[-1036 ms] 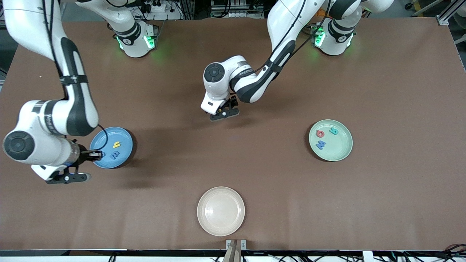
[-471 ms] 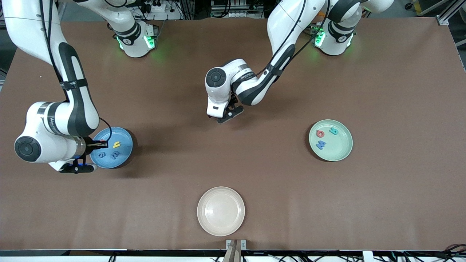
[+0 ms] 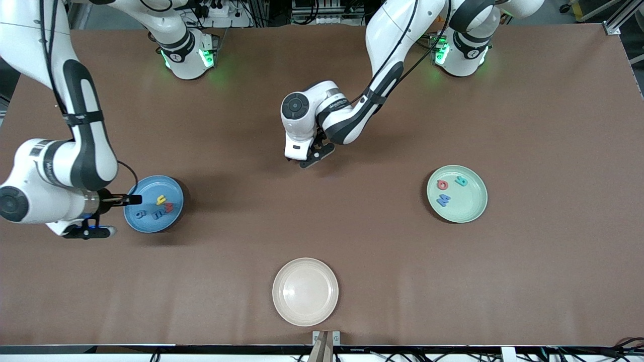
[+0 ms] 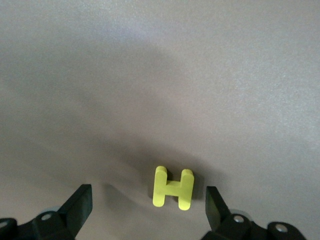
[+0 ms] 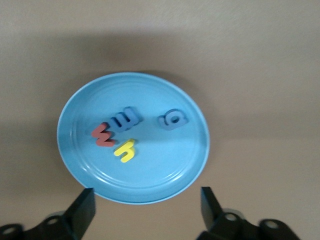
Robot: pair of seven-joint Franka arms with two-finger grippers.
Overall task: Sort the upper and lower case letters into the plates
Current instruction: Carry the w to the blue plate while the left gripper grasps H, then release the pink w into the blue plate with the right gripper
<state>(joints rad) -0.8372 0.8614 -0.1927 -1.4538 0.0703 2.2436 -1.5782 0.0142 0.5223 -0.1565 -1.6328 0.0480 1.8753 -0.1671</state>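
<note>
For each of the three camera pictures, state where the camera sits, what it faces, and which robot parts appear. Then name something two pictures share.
Front view: high across the table, facing both bases; both arms, three plates.
Left wrist view: on the left wrist, looking down at the yellow H on the table; open left gripper.
Right wrist view: on the right wrist, above the light blue plate with four letters; open right gripper.
Shared: front and right wrist views both show that plate.

Eight toy letters (image 5: 124, 121), two sorting plates (image 3: 457, 193), one cream plate (image 3: 305, 291), two tools (image 4: 145, 210).
</note>
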